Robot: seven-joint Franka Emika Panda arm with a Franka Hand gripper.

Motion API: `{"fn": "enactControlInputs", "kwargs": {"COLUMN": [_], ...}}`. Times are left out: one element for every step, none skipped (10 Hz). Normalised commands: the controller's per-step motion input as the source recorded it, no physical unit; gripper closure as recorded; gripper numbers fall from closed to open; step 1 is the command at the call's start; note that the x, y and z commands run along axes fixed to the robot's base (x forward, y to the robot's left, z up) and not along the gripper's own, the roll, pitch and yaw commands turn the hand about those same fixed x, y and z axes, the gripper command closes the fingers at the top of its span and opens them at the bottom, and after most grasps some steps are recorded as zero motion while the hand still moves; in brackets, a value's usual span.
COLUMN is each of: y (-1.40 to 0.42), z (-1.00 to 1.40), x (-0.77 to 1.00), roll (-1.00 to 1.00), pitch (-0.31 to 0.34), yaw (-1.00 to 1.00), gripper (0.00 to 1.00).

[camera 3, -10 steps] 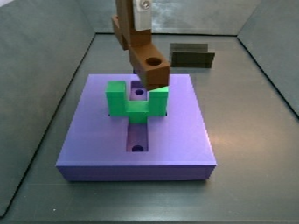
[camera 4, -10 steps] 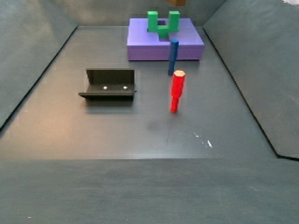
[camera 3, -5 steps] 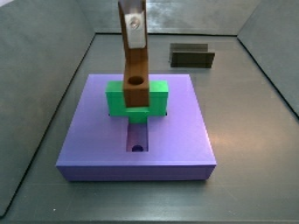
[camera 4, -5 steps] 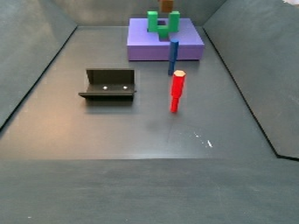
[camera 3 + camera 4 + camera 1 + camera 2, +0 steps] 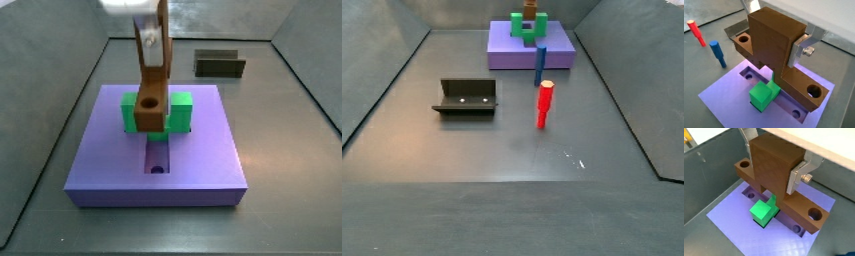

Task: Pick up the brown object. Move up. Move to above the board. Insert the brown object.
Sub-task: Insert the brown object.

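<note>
Hovering over the board (image 5: 724, 95), showing the gripper (image 5: 777, 34) in both wrist views as two flat plates of bare silver metal. Carrying, on one of the fingers (image 5: 797, 50), a bent tab with a small round silver screw (image 5: 808, 50) sticking out sideways. Catching light along the plates' thin edges. Appearing in a side view only as a pale, blurred, silver-grey shape at the upper edge.

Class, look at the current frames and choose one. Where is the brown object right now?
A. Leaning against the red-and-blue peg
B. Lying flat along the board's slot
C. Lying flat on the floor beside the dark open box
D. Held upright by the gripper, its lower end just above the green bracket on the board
D: in a side view the gripper holds the brown object upright, its lower end just above the green bracket on the board.
</note>
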Motion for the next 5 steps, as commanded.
{"fn": "enactControlInputs", "kwargs": {"y": [-0.17,-0.04,0.0,0.01,0.0], "z": [-0.36,-0.33,-0.28,-0.28,-0.2], "x": [0.0,0.07,0.22,0.21,0.14], "roll": [0.28,0.16,0.1,0.05,0.0], "pitch": [-0.03,-0.026,-0.016,-0.01,-0.011], "yaw": [0.0,0.0,0.0,0.0,0.0], "gripper": [1.0,1.0,1.0,1.0,1.0]}}
